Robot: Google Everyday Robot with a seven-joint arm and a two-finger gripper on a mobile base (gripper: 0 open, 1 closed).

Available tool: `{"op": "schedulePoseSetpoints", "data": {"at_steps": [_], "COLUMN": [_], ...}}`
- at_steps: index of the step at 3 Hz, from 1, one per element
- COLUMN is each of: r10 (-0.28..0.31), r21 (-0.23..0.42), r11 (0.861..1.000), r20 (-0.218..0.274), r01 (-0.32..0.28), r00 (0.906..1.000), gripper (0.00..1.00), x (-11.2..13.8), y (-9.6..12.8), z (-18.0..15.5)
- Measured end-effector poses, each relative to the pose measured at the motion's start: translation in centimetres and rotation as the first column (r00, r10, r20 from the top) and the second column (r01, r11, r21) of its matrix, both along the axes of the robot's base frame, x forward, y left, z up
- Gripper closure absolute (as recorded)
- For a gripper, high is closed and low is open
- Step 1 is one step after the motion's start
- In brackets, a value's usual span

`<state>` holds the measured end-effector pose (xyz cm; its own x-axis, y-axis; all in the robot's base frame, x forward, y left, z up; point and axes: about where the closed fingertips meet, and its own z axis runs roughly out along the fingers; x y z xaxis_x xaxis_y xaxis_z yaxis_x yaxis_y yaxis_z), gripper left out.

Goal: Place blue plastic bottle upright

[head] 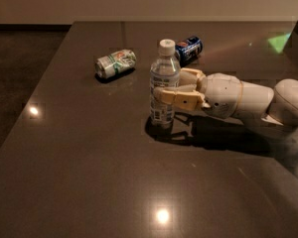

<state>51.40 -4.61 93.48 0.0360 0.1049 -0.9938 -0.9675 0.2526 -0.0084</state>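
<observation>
The blue plastic bottle [164,71] is clear with a white cap and a pale label. It stands upright on the dark table [89,172], just right of centre. My gripper [169,87] reaches in from the right at the bottle's mid-height. Its tan fingers [181,98] are closed around the bottle, one in front and one behind. The white arm [238,98] stretches away to the right edge. The bottle's base looks to be resting on the table, above its own shadow.
A green-and-white can [115,62] lies on its side behind and to the left of the bottle. A dark blue soda can [189,47] lies on its side just behind the bottle. The table's left edge runs diagonally along the dark floor.
</observation>
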Motion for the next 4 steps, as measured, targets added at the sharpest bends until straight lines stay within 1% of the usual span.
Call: {"op": "schedulePoseSetpoints", "data": {"at_steps": [1,2,3,4], "r10": [0.021,0.04,0.045,0.049], "r21": [0.003,-0.03,-0.029,-0.029], "r11": [1.0,0.999,0.999,0.998], "r20": [0.023,0.035,0.036,0.037], "r01": [-0.021,-0.039,-0.044,-0.048], "r00": [0.9995,0.9986,0.9983,0.9981], "gripper": [0.7,0.46,0.17,0.0], "x": [-0.13,-0.17,-0.25,-0.3], "y": [0.09,0.15,0.46,0.68], "z": [-0.62,-0.64,-0.53,-0.45]}}
